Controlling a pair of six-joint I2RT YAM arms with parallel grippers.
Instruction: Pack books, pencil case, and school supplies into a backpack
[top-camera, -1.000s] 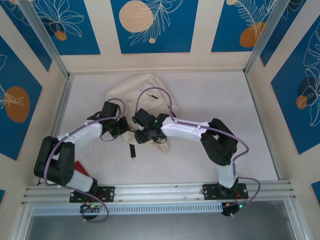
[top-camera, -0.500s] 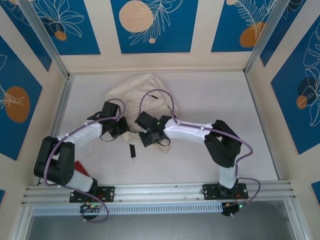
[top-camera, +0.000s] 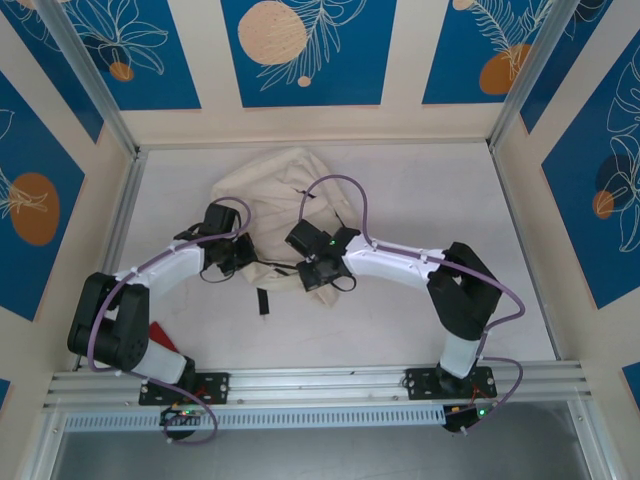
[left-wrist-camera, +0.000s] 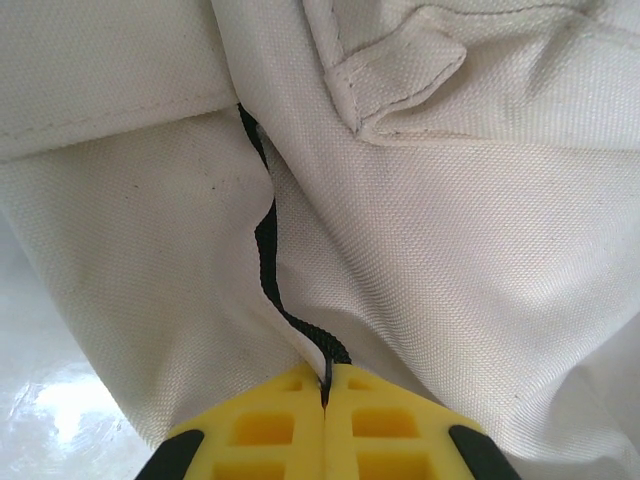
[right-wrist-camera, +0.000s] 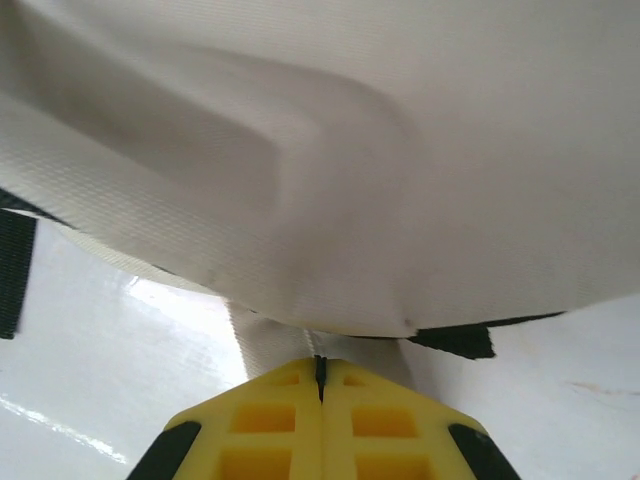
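Toward the back-middle of the table (top-camera: 450, 220) lies the slumped cream backpack (top-camera: 280, 175), its near edge at both grippers; the left gripper (left-wrist-camera: 325, 385) is pinched on the black zip trim (left-wrist-camera: 265, 250), the right gripper (right-wrist-camera: 320, 365) is clamped on a small black piece beneath the fabric

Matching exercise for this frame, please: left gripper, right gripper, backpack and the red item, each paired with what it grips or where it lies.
Things:
1. left gripper
2. right gripper
3. backpack
4. red item

States or places:
A. shut on a small black piece
B. beside the left arm's base
C. shut on a black zip strip
D. crumpled on the table, centre-back

Pairs: 1-C, 2-A, 3-D, 4-B
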